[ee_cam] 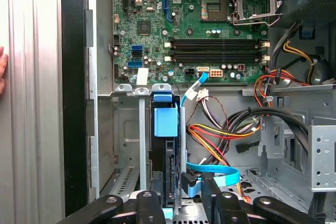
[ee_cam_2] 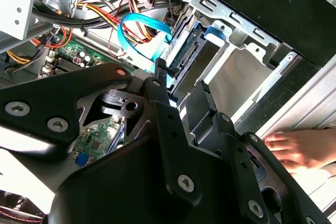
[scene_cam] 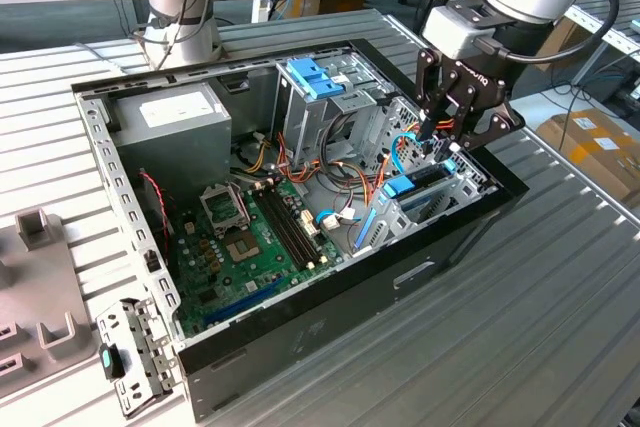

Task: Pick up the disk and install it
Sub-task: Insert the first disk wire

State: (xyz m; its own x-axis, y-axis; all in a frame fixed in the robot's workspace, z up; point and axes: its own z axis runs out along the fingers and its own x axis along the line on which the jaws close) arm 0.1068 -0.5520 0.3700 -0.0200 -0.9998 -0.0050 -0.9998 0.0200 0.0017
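- gripper (scene_cam: 445, 145) is hanging down into the open PC case (scene_cam: 300, 342), over the corner at the exterior view's right
- honestly can't tell if it's clamping something or sitting loose; it's hovering right at the near end of the disk (ee_cam: 168, 153)
- disk is standing on edge inside the metal drive bay (ee_cam: 126, 129), its light-blue tab pointing toward the motherboard (ee_cam: 178, 24)
- flat blue cable (ee_cam: 212, 170) is looping just beside the disk and crowding the gripper, with a bundle of coloured wires (ee_cam: 220, 132) lying next to it
- a person's hand (ee_cam_2: 294, 148) is sitting just outside the case wall
- counting: one disk, one blue cable, one hand, one grey power supply box (scene_cam: 175, 122), four memory slots (ee_cam: 215, 51)
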